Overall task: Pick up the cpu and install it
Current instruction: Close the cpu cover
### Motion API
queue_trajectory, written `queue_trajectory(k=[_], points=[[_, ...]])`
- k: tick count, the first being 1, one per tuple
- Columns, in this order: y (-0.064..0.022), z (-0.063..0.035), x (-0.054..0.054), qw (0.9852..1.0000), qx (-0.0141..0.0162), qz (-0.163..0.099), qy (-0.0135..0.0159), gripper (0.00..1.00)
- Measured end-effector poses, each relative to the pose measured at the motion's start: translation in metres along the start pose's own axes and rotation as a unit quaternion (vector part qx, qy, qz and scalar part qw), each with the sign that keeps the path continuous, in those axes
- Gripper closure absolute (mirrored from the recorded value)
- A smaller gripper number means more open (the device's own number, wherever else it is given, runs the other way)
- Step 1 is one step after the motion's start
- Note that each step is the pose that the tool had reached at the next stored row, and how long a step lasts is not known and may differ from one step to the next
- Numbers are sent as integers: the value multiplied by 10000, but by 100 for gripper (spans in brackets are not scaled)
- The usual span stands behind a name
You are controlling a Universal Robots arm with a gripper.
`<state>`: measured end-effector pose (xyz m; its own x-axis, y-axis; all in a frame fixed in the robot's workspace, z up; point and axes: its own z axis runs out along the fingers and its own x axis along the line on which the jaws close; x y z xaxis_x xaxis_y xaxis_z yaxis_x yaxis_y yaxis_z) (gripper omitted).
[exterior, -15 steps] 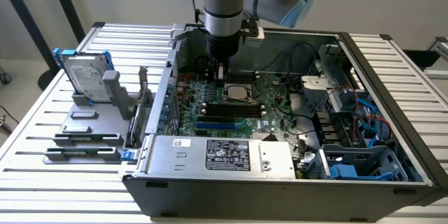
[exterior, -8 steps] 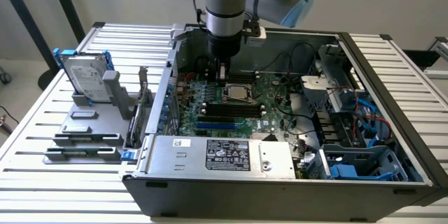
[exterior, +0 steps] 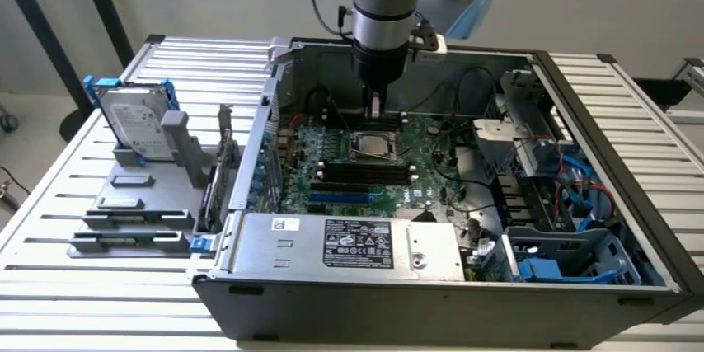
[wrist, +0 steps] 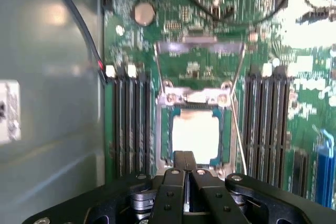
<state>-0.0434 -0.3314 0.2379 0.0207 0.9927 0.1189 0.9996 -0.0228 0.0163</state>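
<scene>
Wrist view: the gripper (wrist: 184, 156) hangs just over one edge of the cpu (wrist: 195, 134), its two black fingers pressed together with nothing between them; the cpu lies flat in its socket (wrist: 164, 129) on the green motherboard (wrist: 126, 45), inside the open computer case (exterior: 440, 311); it looks light, rigid, smooth-topped and probably fragile underneath, so it is best pinched by opposite edges; one cpu, one socket, one gripper; the exterior view adds one hard drive (exterior: 138, 125) standing upright outside the case and one power supply box (exterior: 352, 243).
</scene>
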Motion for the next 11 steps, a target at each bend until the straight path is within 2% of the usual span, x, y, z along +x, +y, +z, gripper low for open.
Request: queue_trajectory(k=[4,11], points=[[187,-83,7,10000,4,-1,17,89],[508,-264,15,10000,20,-4,17,89]])
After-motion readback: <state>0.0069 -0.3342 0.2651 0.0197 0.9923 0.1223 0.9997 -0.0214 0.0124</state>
